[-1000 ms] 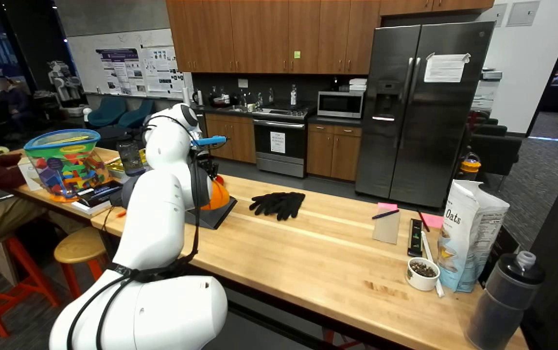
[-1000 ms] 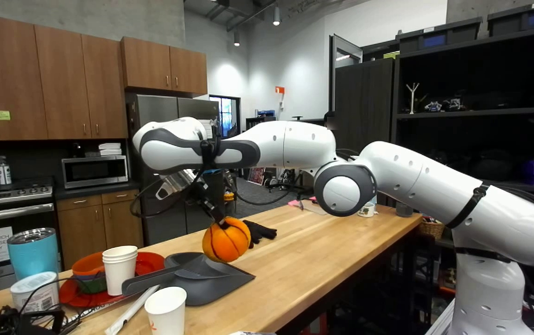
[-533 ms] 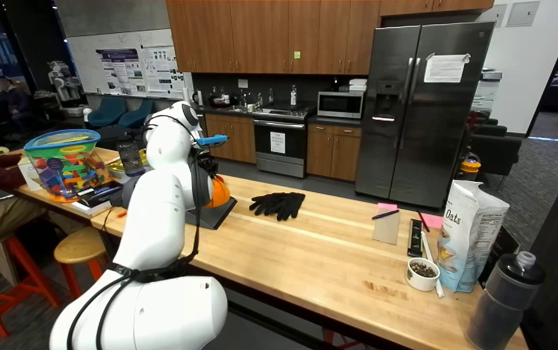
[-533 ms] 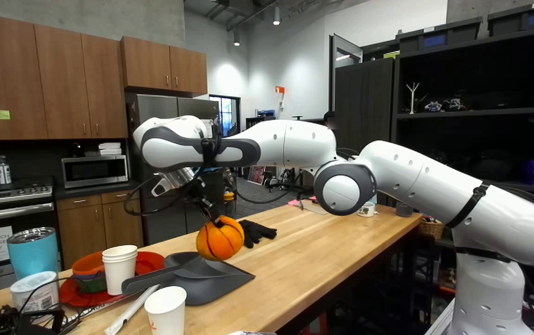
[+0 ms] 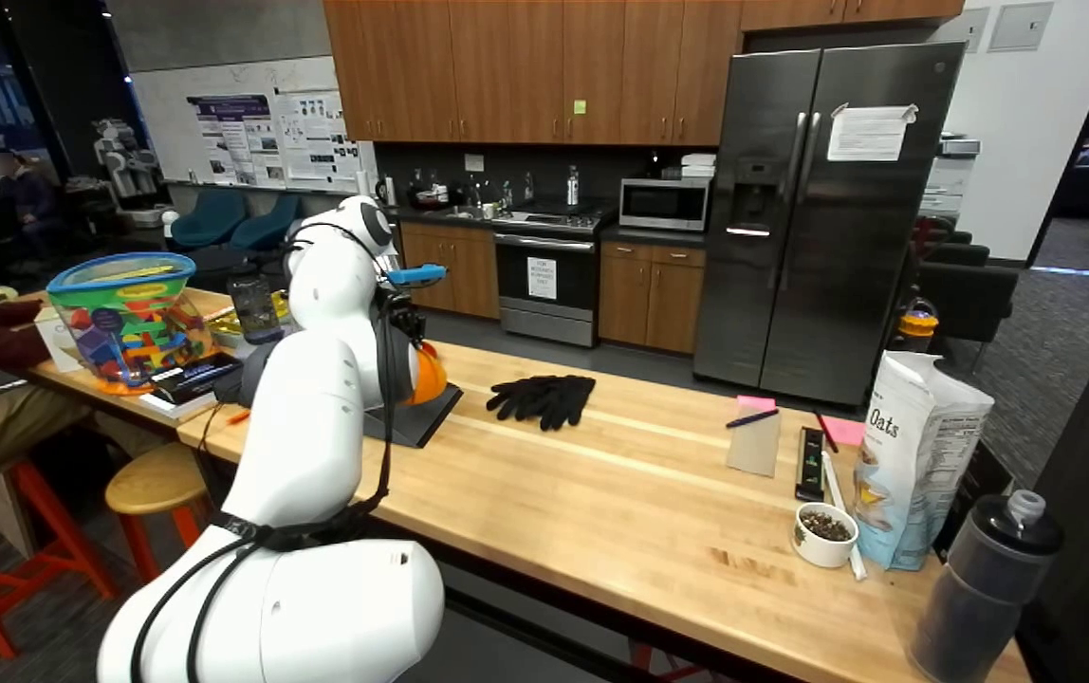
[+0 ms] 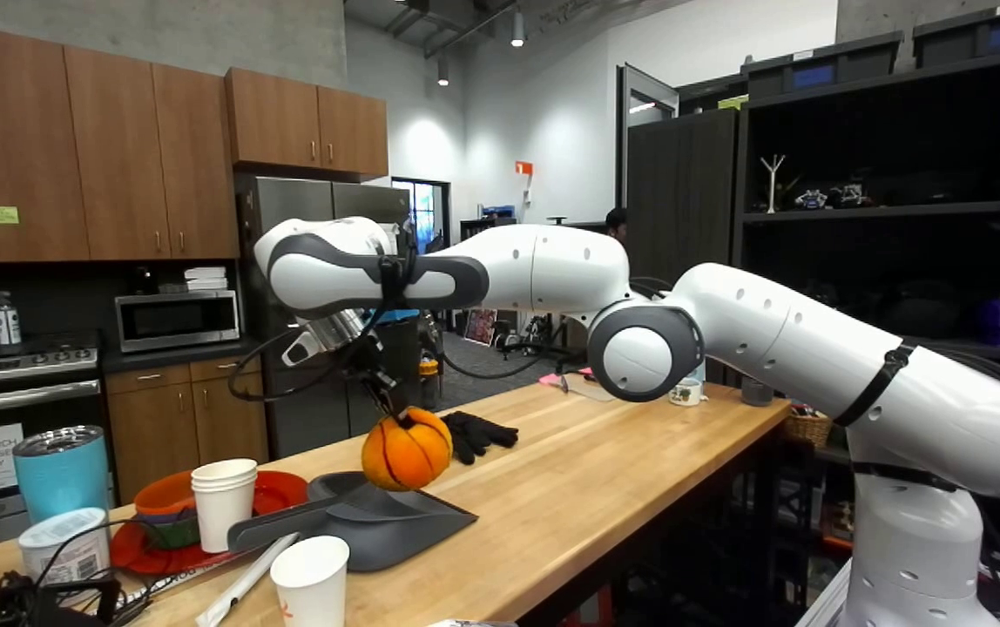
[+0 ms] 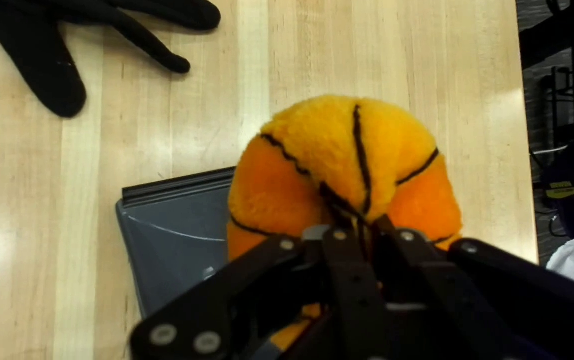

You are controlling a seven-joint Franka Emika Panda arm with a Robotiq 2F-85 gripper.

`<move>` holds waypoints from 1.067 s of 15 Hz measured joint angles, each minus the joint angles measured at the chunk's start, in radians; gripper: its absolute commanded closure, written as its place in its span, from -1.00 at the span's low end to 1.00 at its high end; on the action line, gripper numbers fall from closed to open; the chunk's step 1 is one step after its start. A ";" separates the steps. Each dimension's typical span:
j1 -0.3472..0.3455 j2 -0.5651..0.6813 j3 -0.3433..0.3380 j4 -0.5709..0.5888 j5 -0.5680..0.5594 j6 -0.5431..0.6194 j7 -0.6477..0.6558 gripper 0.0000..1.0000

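An orange plush ball with black seam lines hangs from my gripper, whose fingers pinch the fabric at its top. In the wrist view, the ball puckers inward where the nearly closed gripper grips it. Beneath and partly behind it lies a dark grey dustpan on the wooden table; whether ball and dustpan touch, I cannot tell. The wrist view shows the dustpan reaching out to the left of the ball. In an exterior view my arm hides the gripper and most of the ball.
A black glove lies beside the dustpan. Paper cups, a red plate with bowls and a teal tumbler stand around the dustpan's handle. An oats bag and a bottle occupy the table's far end.
My gripper has shifted a little to the left in an exterior view, carrying the plush ball farther over the dustpan. The grip stays the same.
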 measured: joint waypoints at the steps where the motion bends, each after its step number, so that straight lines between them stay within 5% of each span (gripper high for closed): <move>1: 0.001 0.000 0.002 0.000 0.005 0.001 -0.002 0.94; 8: 0.013 0.000 0.017 0.000 0.015 0.018 -0.043 0.94; 9: 0.014 0.000 0.017 0.000 0.015 0.023 -0.048 0.28; 11: 0.015 0.000 0.017 0.000 0.015 0.036 -0.054 0.17; 16: 0.007 -0.004 0.014 0.001 0.015 0.060 -0.054 -0.49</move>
